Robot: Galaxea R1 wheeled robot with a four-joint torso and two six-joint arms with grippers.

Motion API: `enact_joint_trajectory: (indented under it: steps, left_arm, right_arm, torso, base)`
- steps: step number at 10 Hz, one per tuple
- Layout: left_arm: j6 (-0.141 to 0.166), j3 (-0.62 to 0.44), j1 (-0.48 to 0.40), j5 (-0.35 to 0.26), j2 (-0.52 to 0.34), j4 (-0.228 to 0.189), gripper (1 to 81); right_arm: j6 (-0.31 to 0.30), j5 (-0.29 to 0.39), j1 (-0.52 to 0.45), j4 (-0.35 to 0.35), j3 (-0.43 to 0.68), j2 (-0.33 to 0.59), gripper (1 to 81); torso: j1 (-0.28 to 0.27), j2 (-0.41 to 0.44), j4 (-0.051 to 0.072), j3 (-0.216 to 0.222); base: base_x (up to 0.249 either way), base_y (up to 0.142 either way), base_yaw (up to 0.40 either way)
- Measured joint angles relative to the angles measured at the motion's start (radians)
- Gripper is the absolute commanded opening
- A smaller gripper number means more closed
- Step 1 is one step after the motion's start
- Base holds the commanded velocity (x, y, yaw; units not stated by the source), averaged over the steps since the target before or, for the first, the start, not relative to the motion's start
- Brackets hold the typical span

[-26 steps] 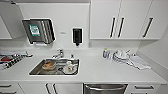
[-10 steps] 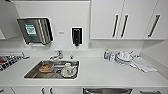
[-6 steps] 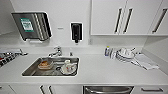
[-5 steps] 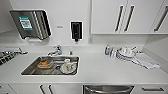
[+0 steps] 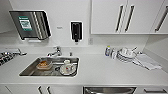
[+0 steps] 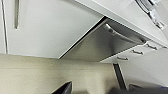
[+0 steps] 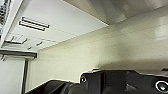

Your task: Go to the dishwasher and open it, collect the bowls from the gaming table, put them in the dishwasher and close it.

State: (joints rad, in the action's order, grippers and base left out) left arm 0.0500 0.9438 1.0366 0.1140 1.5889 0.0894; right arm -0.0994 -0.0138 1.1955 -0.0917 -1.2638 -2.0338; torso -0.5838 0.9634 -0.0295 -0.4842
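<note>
- Dishwasher (image 5: 109, 90) first: its steel top edge sits at the bottom of my head view, under the counter (image 5: 100, 72), to the right of the sink (image 5: 30, 72).
- Over the last few seconds the whole head picture has shifted and everything in it has grown. That is my camera closing in on the counter, not the things moving.
- On the left, the paper towel dispenser (image 5: 30, 25) hangs on the wall above the sink, which holds a brownish bowl (image 5: 44, 65) and white dishes (image 5: 67, 68).
- The soap dispenser (image 5: 76, 31) hangs on the wall right of the tap (image 5: 56, 51).
- To the right, stacked plates (image 5: 126, 55) and a folded cloth (image 5: 147, 62) lie on the counter.
- The left wrist view shows the brushed steel front and its bar handle (image 6: 120, 35), tilted out from the white cupboard fronts. I judge the door to be partly open.
- For the left gripper (image 6: 97, 89) and right gripper (image 7: 100, 83), I cannot tell whether either is spread or pressed together.
- I read this as the opening of the door, already started.
</note>
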Motion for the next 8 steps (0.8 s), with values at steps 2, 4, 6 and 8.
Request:
enact_joint_trajectory:
  steps: [2, 4, 6, 8]
  left_arm:
    - [0.006, -0.026, -0.061, -0.066, -0.016, -0.026, 81.1]
    - [0.007, -0.1, -0.078, -0.153, -0.039, -0.168, 81.1]
    - [0.007, -0.164, -0.089, -0.213, -0.071, -0.316, 81.1]
    - [0.007, -0.185, -0.089, -0.228, -0.087, -0.343, 81.1]
  right_arm:
    - [-0.012, 0.003, -0.004, 0.0, -0.002, 0.0, 81.1]
    - [-0.015, 0.005, -0.004, 0.0, -0.009, 0.0, 81.1]
    - [-0.015, 0.012, -0.007, -0.004, -0.009, -0.004, 81.1]
    - [-0.015, 0.017, -0.019, -0.029, -0.01, -0.004, 81.1]
  torso:
    - [-0.046, 0.073, 0.0, 0.0]
    - [-0.091, 0.145, 0.0, 0.0]
    - [-0.135, 0.217, 0.0, 0.0]
    - [-0.179, 0.288, 0.0, 0.0]
  base:
    - [0.0, 0.0, 0.0]
    - [0.0, 0.0, 0.0]
    - [0.0, 0.0, 0.0]
    - [0.0, 0.0, 0.0]
